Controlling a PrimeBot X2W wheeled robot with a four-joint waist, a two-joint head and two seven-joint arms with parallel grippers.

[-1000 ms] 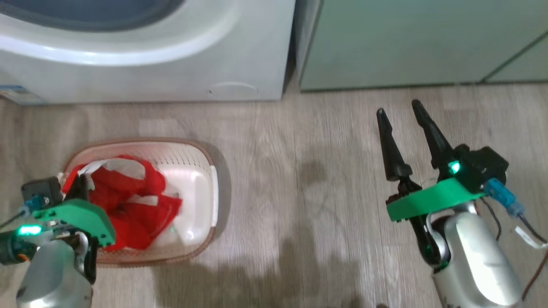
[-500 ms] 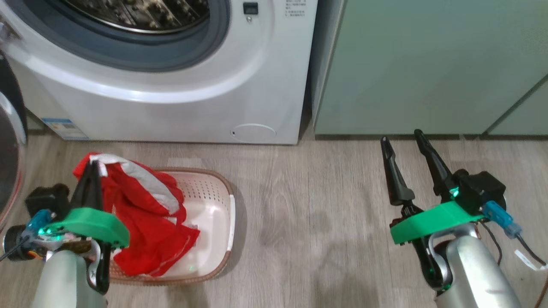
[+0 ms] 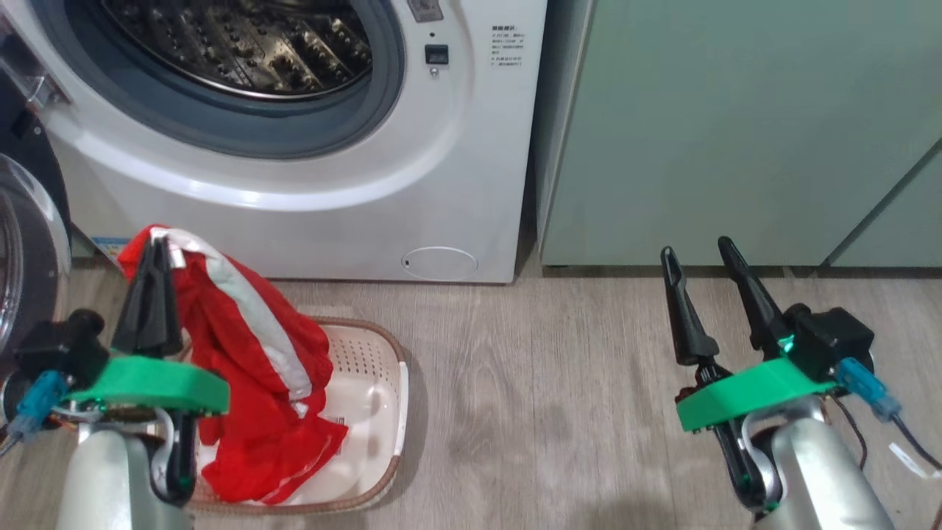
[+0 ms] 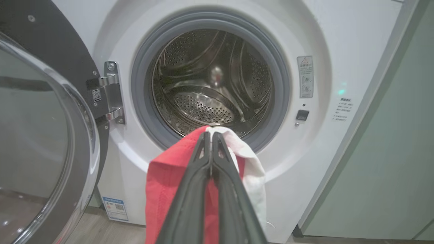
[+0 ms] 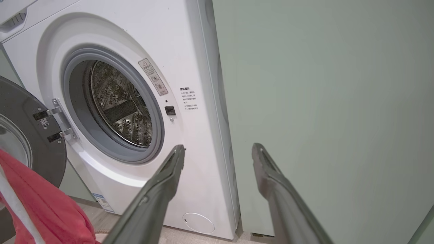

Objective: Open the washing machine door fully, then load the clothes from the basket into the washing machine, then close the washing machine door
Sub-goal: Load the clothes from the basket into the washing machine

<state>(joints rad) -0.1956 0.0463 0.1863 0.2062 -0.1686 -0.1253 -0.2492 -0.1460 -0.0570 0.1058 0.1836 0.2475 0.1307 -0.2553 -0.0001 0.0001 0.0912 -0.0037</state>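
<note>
My left gripper (image 3: 156, 246) is shut on the red and white clothes (image 3: 250, 353), which hang from its tips down into the cream basket (image 3: 368, 383) on the floor. In the left wrist view the closed gripper (image 4: 211, 135) holds the clothes (image 4: 166, 183) just below the washing machine (image 4: 312, 40) mouth, with the steel drum (image 4: 210, 81) behind. The washing machine door (image 4: 40, 128) stands swung open at the left. My right gripper (image 3: 699, 250) is open and holds nothing, over the floor before the cabinet.
Pale green cabinets (image 3: 736, 110) stand right of the washing machine (image 3: 456, 169). A small round white flap (image 3: 440, 263) sits low on its front. Wood floor (image 3: 544, 383) lies between basket and right arm. The open door (image 3: 22, 250) is close at my left.
The head view has tilted up, bringing the drum into sight. My left gripper has lifted the clothes up out of the basket toward the machine's mouth. The right gripper stays open.
</note>
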